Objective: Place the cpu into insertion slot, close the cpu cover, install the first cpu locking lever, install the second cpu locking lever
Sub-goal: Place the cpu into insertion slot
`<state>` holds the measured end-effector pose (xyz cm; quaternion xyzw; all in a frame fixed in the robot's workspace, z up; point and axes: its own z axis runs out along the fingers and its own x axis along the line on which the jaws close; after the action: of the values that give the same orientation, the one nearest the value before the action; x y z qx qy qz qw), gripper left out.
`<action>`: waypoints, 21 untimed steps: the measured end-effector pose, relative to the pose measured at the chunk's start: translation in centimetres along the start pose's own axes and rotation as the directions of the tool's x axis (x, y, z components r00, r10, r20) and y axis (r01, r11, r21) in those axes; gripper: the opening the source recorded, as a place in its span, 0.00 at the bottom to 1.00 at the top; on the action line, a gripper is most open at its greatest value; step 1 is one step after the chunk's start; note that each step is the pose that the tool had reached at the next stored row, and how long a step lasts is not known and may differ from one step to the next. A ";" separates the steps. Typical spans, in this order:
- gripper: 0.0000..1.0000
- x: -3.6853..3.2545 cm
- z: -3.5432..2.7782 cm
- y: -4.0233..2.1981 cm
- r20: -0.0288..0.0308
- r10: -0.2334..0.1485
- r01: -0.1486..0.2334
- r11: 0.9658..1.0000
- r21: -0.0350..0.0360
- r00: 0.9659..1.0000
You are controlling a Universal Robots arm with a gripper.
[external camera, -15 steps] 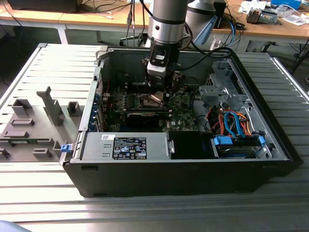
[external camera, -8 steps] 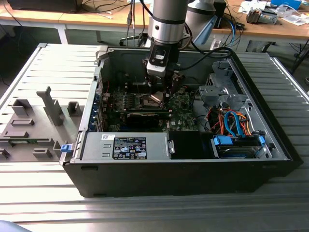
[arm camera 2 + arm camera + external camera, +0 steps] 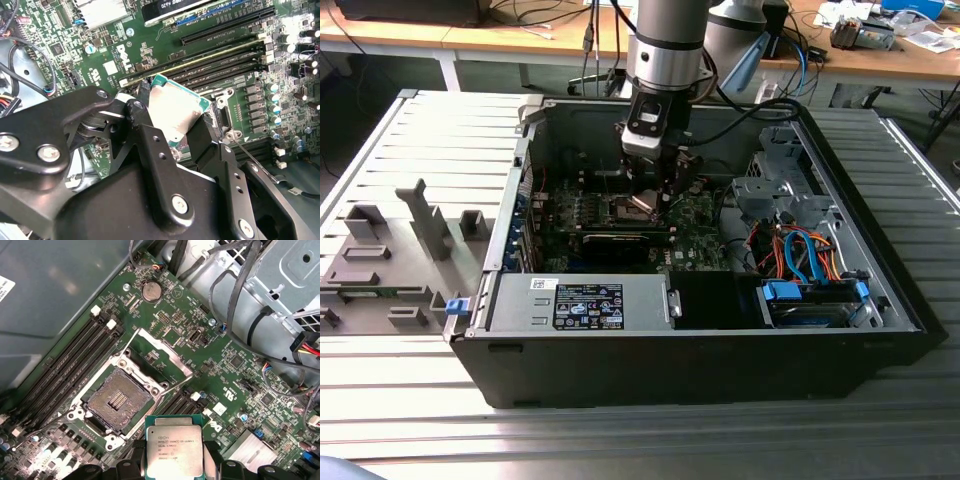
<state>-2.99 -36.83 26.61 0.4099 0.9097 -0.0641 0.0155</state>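
Observation:
My gripper [image 3: 175, 127] is shut on the cpu [image 3: 176, 111], a small square chip with a silver top and green edge, pinched by two opposite sides between black fingers [image 3: 142, 122]. In the first wrist view the cpu [image 3: 174, 447] hangs above the green board, just beside the insertion slot [image 3: 117, 400], whose dark pin field lies bare. The cpu cover [image 3: 159, 351], a silver frame, stands swung up off the slot's far side. A thin wire lever [image 3: 250, 161] runs past the slot. In the exterior view the gripper [image 3: 655, 190] reaches down into the open computer case over the slot [image 3: 635, 207].
Long memory slots [image 3: 65, 370] flank the socket. A black graphics card [image 3: 620, 240] lies just in front of it. The power supply [image 3: 580, 300] and drive cage with blue and orange cables [image 3: 805, 265] fill the case front. Grey fixtures [image 3: 380, 260] sit at the exterior view's left.

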 end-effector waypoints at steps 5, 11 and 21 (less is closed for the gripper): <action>0.54 0.00 0.00 0.00 -0.011 0.011 -0.011 1.000 -0.007 1.000; 0.54 0.00 0.00 0.00 -0.018 0.020 -0.020 1.000 -0.012 1.000; 0.54 0.00 0.00 0.00 -0.028 0.030 -0.031 0.999 -0.019 0.999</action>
<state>-2.99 -36.83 26.62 0.4244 0.9041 -0.0495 0.0078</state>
